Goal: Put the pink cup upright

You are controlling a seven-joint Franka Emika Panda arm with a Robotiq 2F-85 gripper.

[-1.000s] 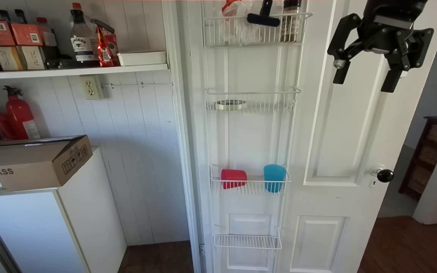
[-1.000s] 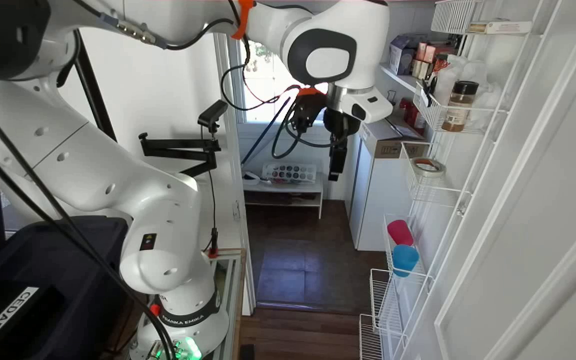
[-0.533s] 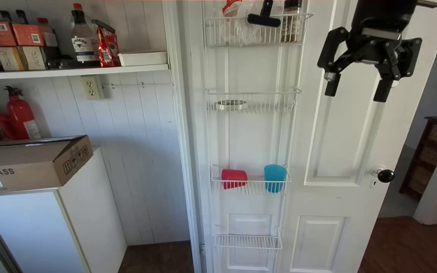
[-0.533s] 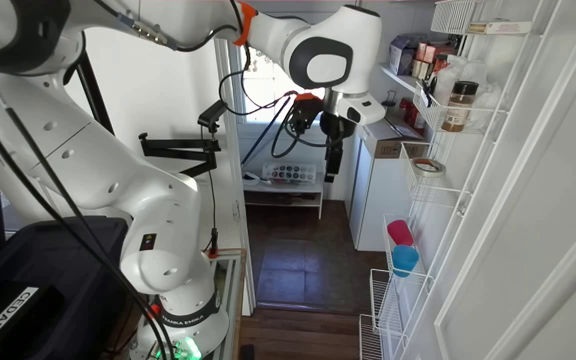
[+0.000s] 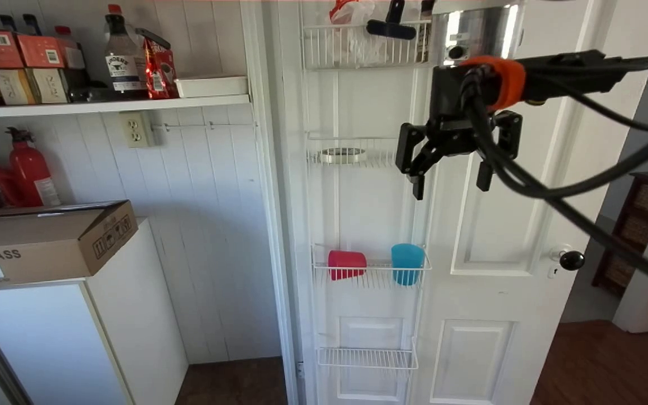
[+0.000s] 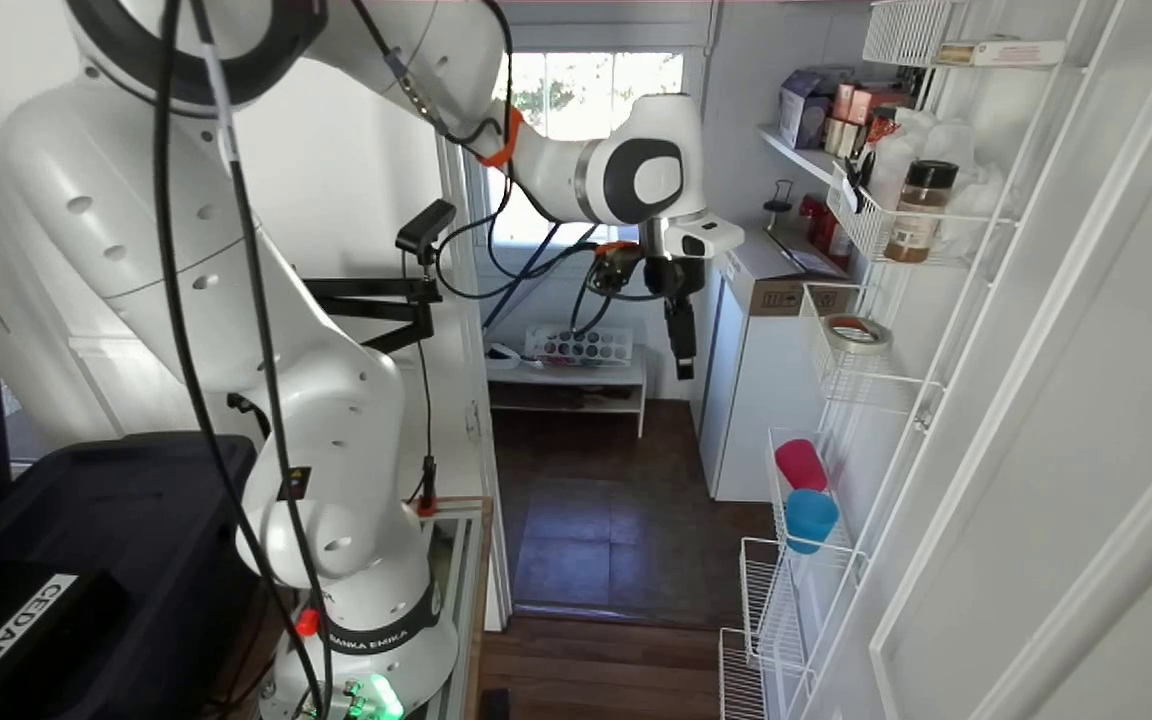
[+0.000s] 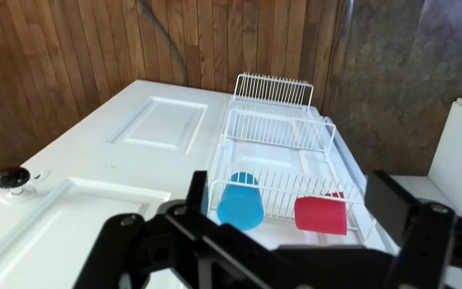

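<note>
Nearest, at right in an exterior view, a black cable (image 5: 611, 239) was slung in a loop. Just beyond it the gripper (image 5: 451, 185) was pointed downward. Its fingers (image 7: 389, 208) were spread wide apart, with nothing held between them.

Farther in, the pink cup (image 5: 347, 264) was noted lying on its side, toward the left in a white wire basket (image 5: 378, 269), well apart from the gripper and at a lower level. To its right in the same basket, a light-blue cup (image 5: 407, 261) was stood on end; a gap was left between the two. In the wrist view both cups were framed between the fingers.

Toward the left in the middle basket (image 5: 377, 138) above, a tape roll (image 5: 342, 160) was laid flat. Higher, a plastic bag (image 5: 358, 42) was held in an upper basket (image 5: 315, 27). Behind, a white door (image 5: 470, 298) was seen, its black knob (image 5: 571, 260) set at right. Farthest, at right, a dark wooden unit (image 5: 647, 202) was partly covered by the cable.
</note>
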